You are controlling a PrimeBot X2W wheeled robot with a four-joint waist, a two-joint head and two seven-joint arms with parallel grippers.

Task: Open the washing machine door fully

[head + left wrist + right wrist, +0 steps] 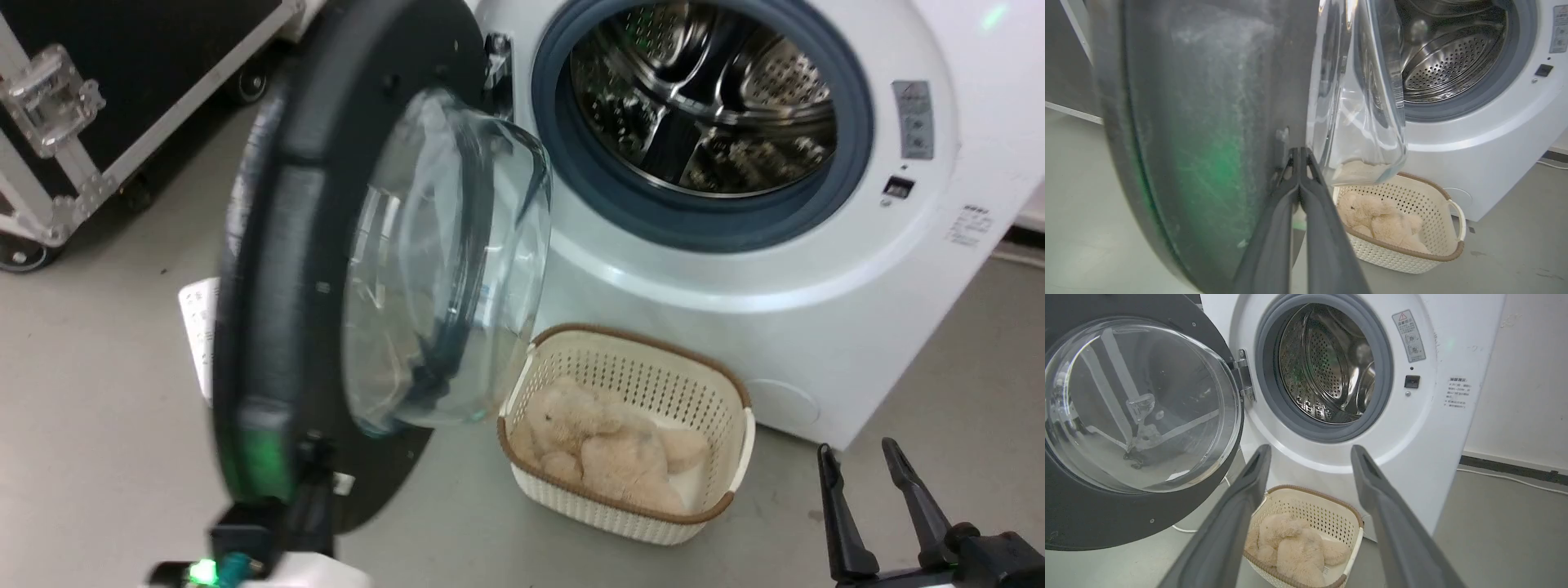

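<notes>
As the washing machine door (306, 204) stands swung well out on its hinge at the left of the opening, we see the steel drum (702, 90) and its grey-blue rubber ring (853, 155) fully exposed. Door is a wide glossy black disc, dusty on the outer face, with a clear glass bowl (441, 269) bulging toward the machine side. Green light glints on its lower rim. Left gripper (1300, 152) has fingertips pressed together, touching the door's inner black face just beside the bowl; whether anything is pinched we cannot tell. Right gripper (857, 447) hangs with fingers apart, holding nothing, well clear of the door. A basket (739, 392) with a beige plush toy (604, 441) sits on the floor in front of the machine, near the door's lower edge.
</notes>
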